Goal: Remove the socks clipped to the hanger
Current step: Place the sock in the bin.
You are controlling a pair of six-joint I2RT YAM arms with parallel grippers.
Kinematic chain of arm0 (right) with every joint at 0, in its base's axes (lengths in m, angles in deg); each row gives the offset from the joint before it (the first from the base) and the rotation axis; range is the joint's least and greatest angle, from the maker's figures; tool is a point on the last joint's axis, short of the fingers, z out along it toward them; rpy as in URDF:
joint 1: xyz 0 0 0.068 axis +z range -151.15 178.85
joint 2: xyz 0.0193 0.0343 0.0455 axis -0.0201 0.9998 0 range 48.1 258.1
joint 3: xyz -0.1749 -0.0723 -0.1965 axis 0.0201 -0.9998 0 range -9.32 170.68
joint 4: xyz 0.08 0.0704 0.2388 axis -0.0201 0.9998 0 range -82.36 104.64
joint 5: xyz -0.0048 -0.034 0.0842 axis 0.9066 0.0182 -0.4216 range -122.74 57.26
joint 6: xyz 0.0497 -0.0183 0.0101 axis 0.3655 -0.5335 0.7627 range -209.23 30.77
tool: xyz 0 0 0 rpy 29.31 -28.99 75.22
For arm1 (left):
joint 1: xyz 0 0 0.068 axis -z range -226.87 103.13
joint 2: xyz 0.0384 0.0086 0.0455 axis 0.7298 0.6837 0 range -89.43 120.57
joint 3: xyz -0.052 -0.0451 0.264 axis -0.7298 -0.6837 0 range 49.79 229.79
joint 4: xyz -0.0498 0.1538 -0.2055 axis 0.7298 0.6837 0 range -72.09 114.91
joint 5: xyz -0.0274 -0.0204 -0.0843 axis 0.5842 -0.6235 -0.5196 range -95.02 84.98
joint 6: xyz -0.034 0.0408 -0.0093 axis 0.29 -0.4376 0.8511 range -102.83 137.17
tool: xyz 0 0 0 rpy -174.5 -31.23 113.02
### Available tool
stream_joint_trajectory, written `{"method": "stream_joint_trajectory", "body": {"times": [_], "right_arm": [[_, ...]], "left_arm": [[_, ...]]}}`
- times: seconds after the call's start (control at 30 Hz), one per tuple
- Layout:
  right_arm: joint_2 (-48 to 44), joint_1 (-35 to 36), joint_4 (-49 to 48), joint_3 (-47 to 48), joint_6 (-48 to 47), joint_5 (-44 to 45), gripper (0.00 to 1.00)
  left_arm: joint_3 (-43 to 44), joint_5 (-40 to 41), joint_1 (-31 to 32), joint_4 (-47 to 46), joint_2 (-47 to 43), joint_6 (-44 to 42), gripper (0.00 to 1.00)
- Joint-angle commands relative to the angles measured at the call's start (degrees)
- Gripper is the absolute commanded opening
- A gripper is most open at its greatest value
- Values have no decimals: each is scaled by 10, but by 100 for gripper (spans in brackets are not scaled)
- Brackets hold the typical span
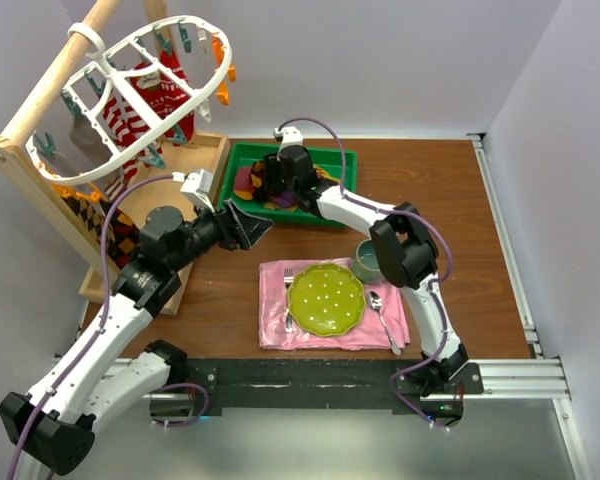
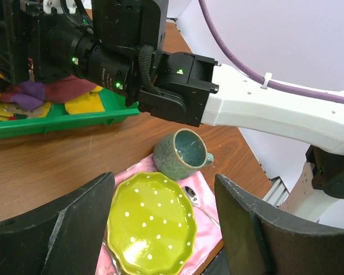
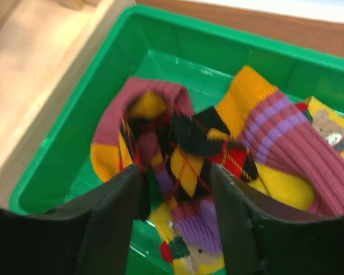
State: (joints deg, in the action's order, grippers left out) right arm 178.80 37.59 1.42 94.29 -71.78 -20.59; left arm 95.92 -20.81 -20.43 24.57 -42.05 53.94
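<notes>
— Closest in, what do you see?

— Dark fingers (image 3: 109,217) of my right jaws, low over the green tray (image 1: 335,152). They stand apart, one on either side of an argyle sock (image 3: 189,154) that lies in the tray. Whether the pads touch it I cannot tell. A maroon-and-yellow sock (image 3: 292,154) lies just beside it, also in the tray.

— And the surroundings?

— A brown wooden worktop (image 1: 460,200) with pale walls behind it and to the right. The tray sits toward the far edge. On the tray's near side lies a pink napkin (image 1: 275,300) carrying a green dotted plate (image 1: 326,298), a fork (image 1: 289,290) and a spoon (image 1: 380,310). A teal mug (image 1: 366,262) stands at the napkin's edge toward the tray. Left of the tray stands a wooden rack (image 1: 20,150).

— Your left jaws?

— Wide apart with nothing between them, in the air just off the tray's near left corner. Their fingers (image 2: 57,229) frame the plate and mug in the left wrist view.

— The hanger?

— The hanger (image 1: 140,33) is up and to the left of the tray, hooked over the rack's pole (image 1: 50,85). This white oval hangs tilted. In the top view its long axis runs from its low end, farthest from the tray, up to its high end, nearest the tray. A red-and-white striped sock (image 1: 140,105) hangs down within the frame. A dark patterned sock (image 1: 85,212) hangs lower, below the frame's end farthest from the tray.
</notes>
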Motion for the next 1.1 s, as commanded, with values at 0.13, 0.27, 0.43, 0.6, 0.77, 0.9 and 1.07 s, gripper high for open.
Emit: {"method": "stream_joint_trajectory", "body": {"times": [0.13,0.27,0.43,0.6,0.77,0.9,1.07], "right_arm": [[-122,-9,13,-55,13,-12,71],[-194,-9,-60,-152,30,-76,75],[-254,-6,-248,-272,75,-217,77],[-240,19,-379,-337,134,-312,79],[-215,110,-448,-327,137,-305,83],[-167,157,-507,-289,177,-299,86],[-101,200,-509,-193,206,-283,90]], "left_arm": [[10,-35,5,-50,15,-16,75],[37,-45,5,-43,25,-21,75],[94,-64,5,-19,33,-32,75],[178,-72,5,19,36,-43,75],[223,-79,5,30,37,-41,76],[240,-81,5,34,39,-37,76],[262,-79,5,50,38,-43,76]]}}
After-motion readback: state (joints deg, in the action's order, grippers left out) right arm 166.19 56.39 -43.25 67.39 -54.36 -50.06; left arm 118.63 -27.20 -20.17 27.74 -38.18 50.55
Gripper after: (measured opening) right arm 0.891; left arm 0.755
